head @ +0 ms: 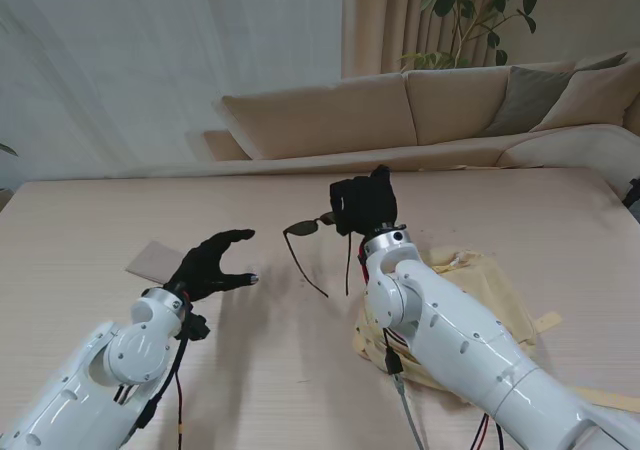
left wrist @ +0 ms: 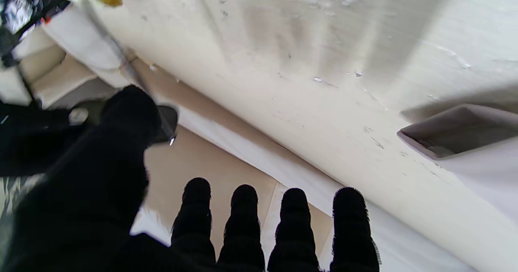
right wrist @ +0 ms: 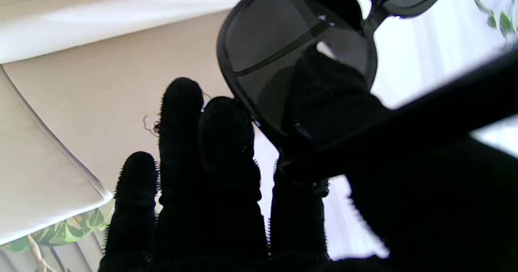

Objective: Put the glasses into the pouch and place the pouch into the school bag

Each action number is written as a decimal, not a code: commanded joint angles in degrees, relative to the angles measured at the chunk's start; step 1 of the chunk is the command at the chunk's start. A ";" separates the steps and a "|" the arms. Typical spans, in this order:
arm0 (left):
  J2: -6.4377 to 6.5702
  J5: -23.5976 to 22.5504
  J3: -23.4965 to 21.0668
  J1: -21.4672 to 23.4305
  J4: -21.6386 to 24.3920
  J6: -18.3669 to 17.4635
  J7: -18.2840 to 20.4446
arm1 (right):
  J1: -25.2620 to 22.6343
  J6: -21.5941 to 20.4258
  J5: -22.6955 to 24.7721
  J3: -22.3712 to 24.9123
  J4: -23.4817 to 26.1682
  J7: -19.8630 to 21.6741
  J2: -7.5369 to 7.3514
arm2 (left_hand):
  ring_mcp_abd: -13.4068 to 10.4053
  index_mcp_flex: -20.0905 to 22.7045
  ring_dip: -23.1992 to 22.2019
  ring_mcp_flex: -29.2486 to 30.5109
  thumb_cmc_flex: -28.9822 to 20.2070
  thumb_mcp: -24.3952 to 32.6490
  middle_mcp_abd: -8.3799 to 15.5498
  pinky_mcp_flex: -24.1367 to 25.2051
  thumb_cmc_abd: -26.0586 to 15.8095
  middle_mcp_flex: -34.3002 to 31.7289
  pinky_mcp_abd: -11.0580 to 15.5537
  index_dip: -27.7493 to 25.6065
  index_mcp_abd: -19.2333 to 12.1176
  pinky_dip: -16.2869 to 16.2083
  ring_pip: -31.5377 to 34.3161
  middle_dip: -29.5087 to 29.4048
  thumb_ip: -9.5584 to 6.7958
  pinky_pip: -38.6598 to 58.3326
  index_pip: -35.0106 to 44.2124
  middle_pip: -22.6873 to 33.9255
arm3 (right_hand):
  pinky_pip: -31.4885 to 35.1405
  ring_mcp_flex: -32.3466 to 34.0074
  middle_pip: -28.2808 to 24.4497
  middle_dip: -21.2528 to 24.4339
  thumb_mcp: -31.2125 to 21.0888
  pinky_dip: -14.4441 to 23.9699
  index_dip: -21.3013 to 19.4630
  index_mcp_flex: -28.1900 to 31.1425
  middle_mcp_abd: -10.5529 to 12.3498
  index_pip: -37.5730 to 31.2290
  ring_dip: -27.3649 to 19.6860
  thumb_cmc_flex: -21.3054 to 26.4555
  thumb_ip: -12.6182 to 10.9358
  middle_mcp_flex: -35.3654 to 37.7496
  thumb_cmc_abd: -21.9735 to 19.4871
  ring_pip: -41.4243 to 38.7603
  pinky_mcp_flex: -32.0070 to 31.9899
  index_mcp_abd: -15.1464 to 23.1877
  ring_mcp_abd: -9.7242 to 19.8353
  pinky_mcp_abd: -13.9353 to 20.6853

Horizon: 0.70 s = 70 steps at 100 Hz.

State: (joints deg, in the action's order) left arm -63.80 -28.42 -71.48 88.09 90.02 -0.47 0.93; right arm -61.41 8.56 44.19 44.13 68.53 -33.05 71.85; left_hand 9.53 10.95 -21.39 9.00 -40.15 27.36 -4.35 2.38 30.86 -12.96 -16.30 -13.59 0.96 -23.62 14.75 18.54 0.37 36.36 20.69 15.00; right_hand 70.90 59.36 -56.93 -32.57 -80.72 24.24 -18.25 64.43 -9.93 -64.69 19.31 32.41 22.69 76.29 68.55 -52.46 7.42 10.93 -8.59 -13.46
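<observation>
Lifted clear of the pale wooden worktop point(head: 120, 210), a pair of dark-lensed sunglasses with a thin black frame point(head: 305, 228), pinched at one lens end by the black-gloved right hand point(head: 365, 202). Temple arms unfolded and dangling toward the worktop, lenses pointing left. Seen close from the right wrist: a rounded, tinted lens point(right wrist: 295, 57) in a glossy black rim, thumb and forefinger clamped on its edge, the other fingers point(right wrist: 182, 142) held straight.

To the left, the black-gloved left hand point(head: 212, 266) released and grasping nothing, fingers spread, hovering low over the worktop. Just beyond it on the far left, a flat grey-beige fabric pouch point(head: 157, 261), its mouth gaping open; the left wrist view gives only one corner of it point(left wrist: 461, 130).

On the near right, partly hidden under the right arm, a soft cream-yellow cloth school bag point(head: 490, 290), slumped flat.

Judged early in the job: glasses picked up, not yet in the pouch; pouch open and unheld; bagging wholly left to do.
</observation>
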 commanded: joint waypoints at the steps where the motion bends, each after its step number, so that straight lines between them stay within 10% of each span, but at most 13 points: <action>1: 0.17 -2.47 0.65 -0.74 0.02 -0.11 0.14 | -1.11 -0.25 0.10 0.24 3.04 1.45 -0.61 | -1.39 -2.16 -0.94 -1.36 -0.34 1.36 0.79 0.59 4.49 2.47 0.54 2.58 2.34 -1.18 -0.07 -0.27 1.00 1.21 -4.47 -2.53 | 1.25 3.90 -1.59 -0.89 -7.90 0.86 -1.46 3.18 -7.47 -2.44 -0.30 3.63 1.16 2.95 0.82 -1.64 -0.10 0.48 2.40 -0.86; 31: 0.63 -11.55 4.05 -4.41 -0.96 -0.34 -2.63 | -5.64 -1.47 0.72 2.78 12.97 5.99 -2.01 | 0.68 -1.85 -1.16 -2.45 4.30 5.83 -5.25 -0.18 10.87 4.05 0.42 6.98 10.32 -1.26 0.76 1.92 4.65 2.76 -13.34 -6.37 | 1.30 3.99 -1.66 -1.10 -7.86 0.96 -1.61 3.11 -7.29 -2.24 -0.42 3.40 1.19 2.91 0.56 -1.88 0.03 0.69 2.52 -0.73; 70: 0.40 -6.56 6.56 -7.52 -0.45 -2.92 0.00 | -7.07 0.46 -1.06 1.67 15.86 5.70 -1.16 | 1.34 -1.72 -1.18 -1.69 4.98 6.69 -3.75 -0.34 11.93 3.36 -1.05 6.49 8.64 -0.02 1.06 1.99 5.48 1.90 -12.61 -4.95 | 1.72 4.26 -1.50 -1.23 -7.88 1.26 -1.59 3.16 -7.59 -2.24 -0.55 3.69 1.15 3.06 0.81 -1.96 0.60 0.32 2.14 -0.37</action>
State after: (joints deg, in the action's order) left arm -63.05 -35.79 -65.39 81.53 89.19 -2.37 -0.18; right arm -68.03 8.87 43.10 46.21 83.58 -28.06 70.22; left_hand 10.26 10.94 -21.96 8.10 -36.43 32.10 -8.68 1.77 40.02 -10.78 -16.22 -7.77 9.63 -24.22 15.08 19.95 3.17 37.09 8.36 9.53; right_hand 71.03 59.90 -57.00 -33.09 -80.74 24.79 -18.86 64.43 -10.19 -64.70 19.24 32.41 22.69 76.63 68.55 -53.00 8.16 10.93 -9.03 -13.55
